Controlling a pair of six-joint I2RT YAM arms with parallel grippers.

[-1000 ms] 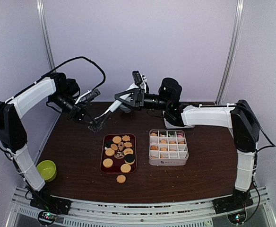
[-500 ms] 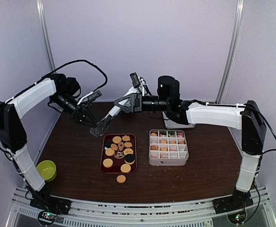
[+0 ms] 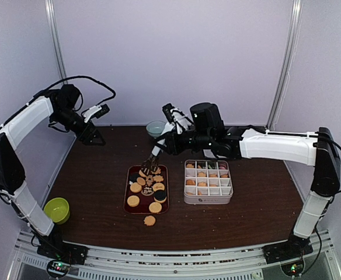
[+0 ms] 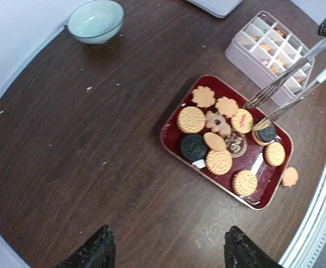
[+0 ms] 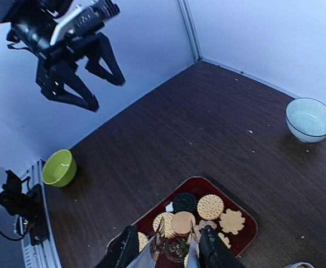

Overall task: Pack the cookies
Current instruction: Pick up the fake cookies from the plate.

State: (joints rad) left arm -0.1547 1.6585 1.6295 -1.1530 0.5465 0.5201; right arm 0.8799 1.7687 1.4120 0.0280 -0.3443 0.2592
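Cookies (image 3: 136,187) lie under tongs (image 3: 153,156) clamped in right jaws.

We see golden-orange cookies (image 4: 191,119), two black, on a dark red tray (image 4: 171,139); silver tongs (image 4: 263,96); a white box (image 3: 208,199); pale blue-green bowl (image 4: 95,19); lime-green bowl (image 5: 59,167); dark brown wood-grain tabletop (image 4: 85,145).

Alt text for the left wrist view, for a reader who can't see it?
Metal tongs reach from the upper right over a red tray of cookies on a dark table. A divided box sits beyond it, a pale bowl top left; the open left claw frames the bottom edge.
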